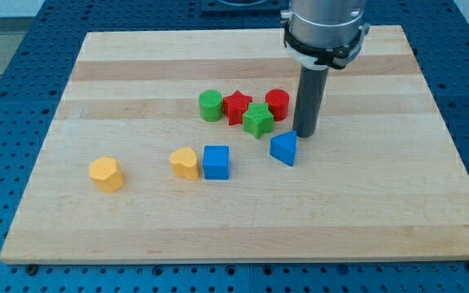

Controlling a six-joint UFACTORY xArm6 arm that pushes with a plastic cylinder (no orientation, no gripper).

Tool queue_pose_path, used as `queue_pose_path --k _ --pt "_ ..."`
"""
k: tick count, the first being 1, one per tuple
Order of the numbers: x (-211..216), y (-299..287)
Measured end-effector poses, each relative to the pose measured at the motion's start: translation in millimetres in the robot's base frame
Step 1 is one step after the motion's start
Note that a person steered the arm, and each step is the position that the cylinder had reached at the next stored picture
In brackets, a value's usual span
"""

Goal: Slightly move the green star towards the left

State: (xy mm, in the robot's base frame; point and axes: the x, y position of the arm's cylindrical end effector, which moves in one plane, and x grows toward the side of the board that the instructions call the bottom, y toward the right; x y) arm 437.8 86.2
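Observation:
The green star [258, 120] lies near the middle of the wooden board [137, 236], touching the red star [237, 107] on its upper left. A red cylinder [278, 104] stands just to its upper right. My tip [304, 135] rests on the board to the right of the green star, a short gap away, and just above and right of the blue triangle [283, 149].
A green cylinder [211, 106] stands left of the red star. A blue cube [216, 162] and a yellow heart-like block [185, 163] sit side by side lower left. Another yellow block [106, 173] lies further left.

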Motion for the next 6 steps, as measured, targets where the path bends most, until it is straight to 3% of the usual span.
queue_pose_path --k 2,4,6 --pt "-14 -18" --pt "-14 -75" --pt "54 -77"
